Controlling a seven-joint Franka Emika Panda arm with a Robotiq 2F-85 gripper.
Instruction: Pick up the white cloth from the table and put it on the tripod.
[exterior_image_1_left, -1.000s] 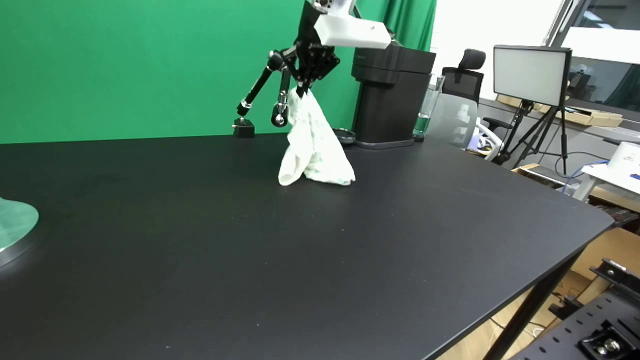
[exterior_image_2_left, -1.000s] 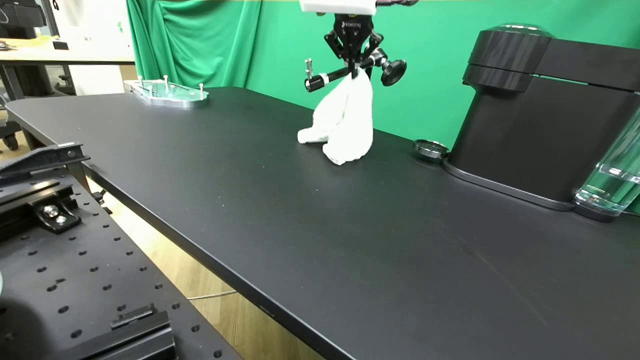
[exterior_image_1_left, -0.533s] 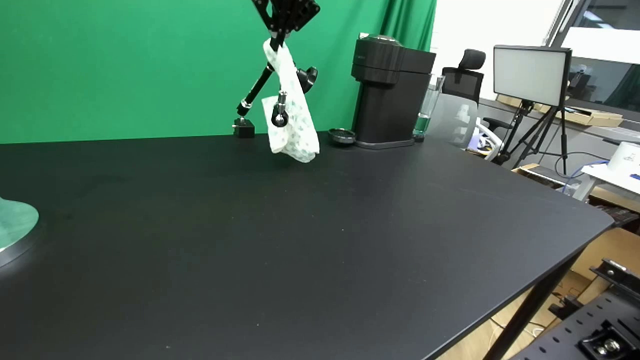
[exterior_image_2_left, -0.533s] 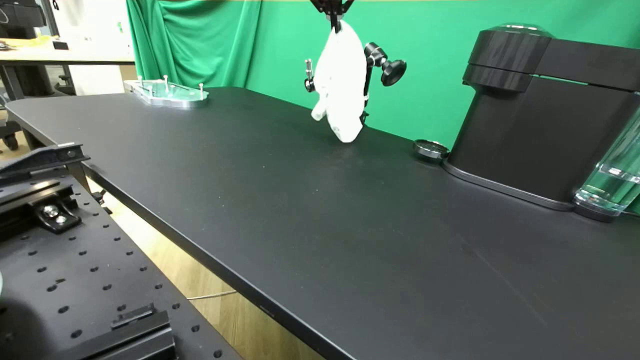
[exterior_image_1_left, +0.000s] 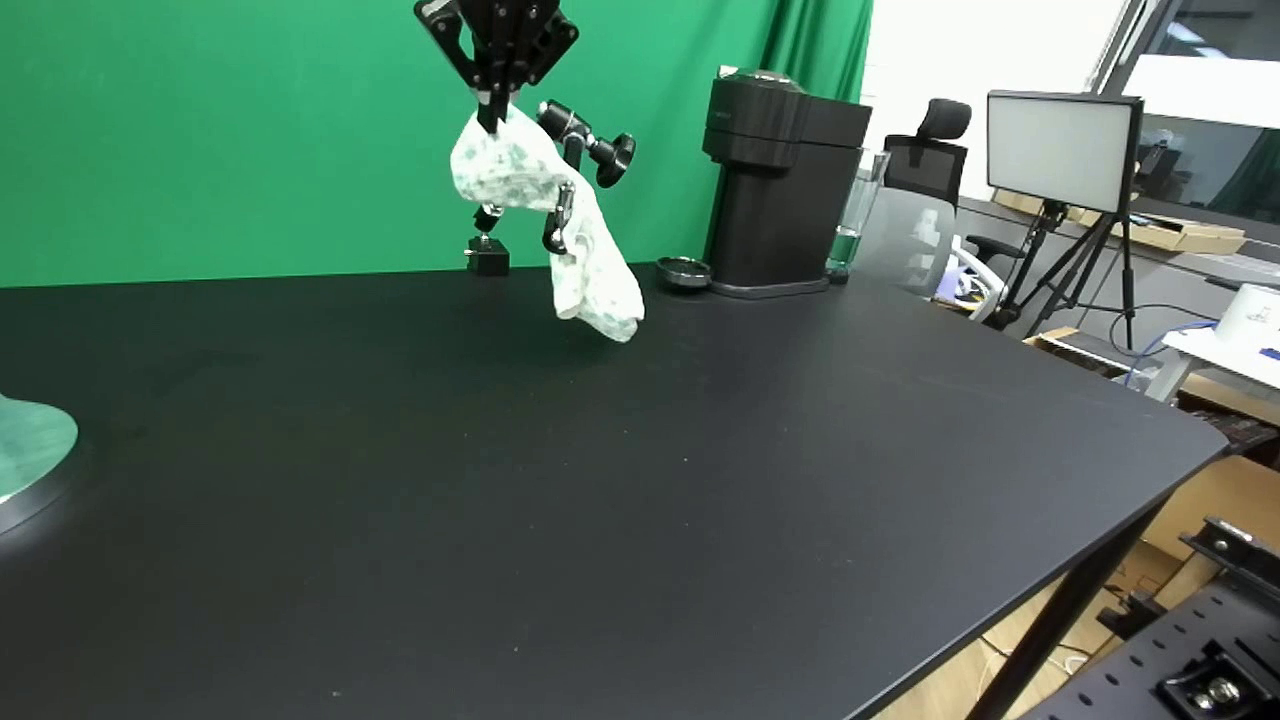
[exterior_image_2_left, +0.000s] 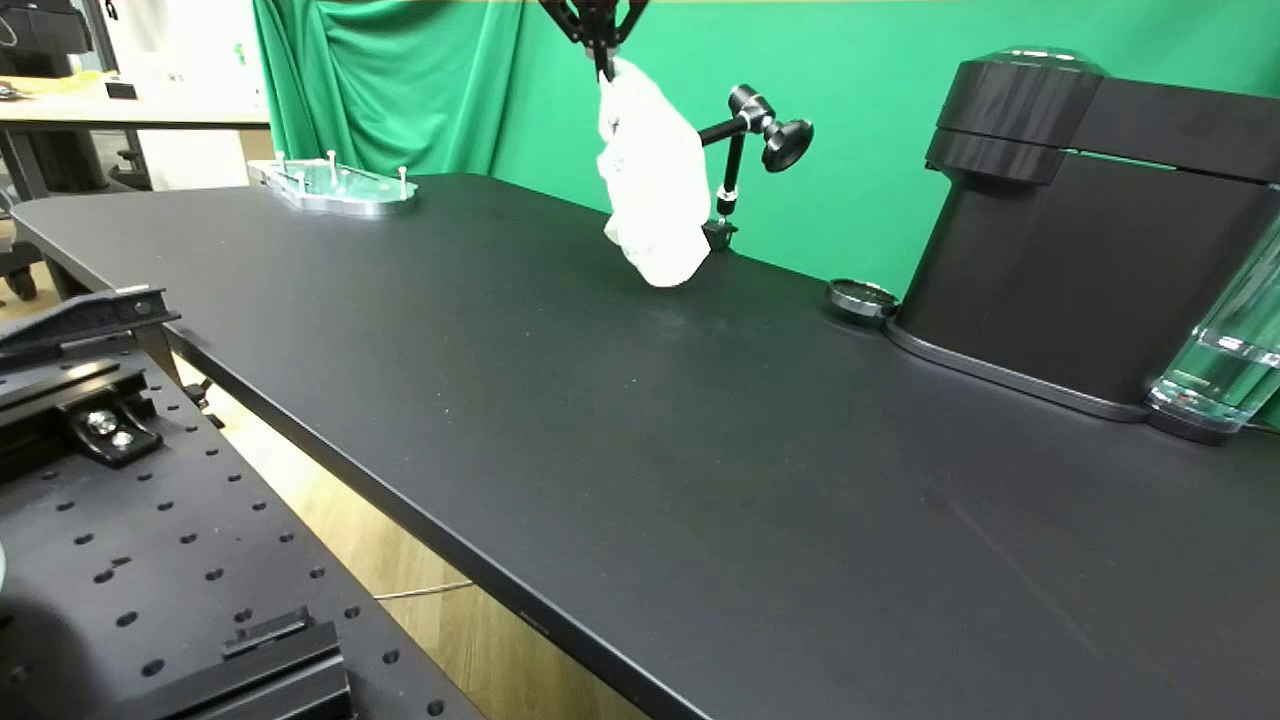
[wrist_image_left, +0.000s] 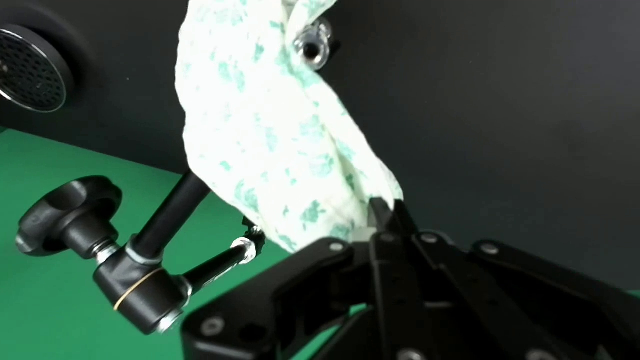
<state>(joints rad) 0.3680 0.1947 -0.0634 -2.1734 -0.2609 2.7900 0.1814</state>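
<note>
A perforated black board (exterior_image_1_left: 1120, 670) is sitting at the near right in an exterior view, and past it the dark counter (exterior_image_1_left: 600, 520) is stretching away, with a pale green flat piece (exterior_image_1_left: 35, 440) lying at its left side. Over the far part of the counter the gripper (exterior_image_1_left: 491, 118) is pointing downward, its jaws pressing together with only fabric between them, pinching the upper end of the white cloth (exterior_image_1_left: 598, 255). The cloth, printed with small green sprigs, is hanging from the jaws and slanting down to the right. In the wrist view, the arm of a black jointed stand (wrist_image_left: 170, 217) is passing beneath the cloth, and a metal end piece (wrist_image_left: 314, 47) is poking out at the cloth's edge; the views are not showing whether the stand is bearing any weight. Farther right, a round metal dish (exterior_image_1_left: 683, 273) is resting just beside a tall black machine (exterior_image_1_left: 785, 190). Behind these a green backdrop (exterior_image_1_left: 250, 140) is hanging, and at the far right a black chair (exterior_image_1_left: 925, 165) and a pale screen (exterior_image_1_left: 1063, 150) are standing.
</note>
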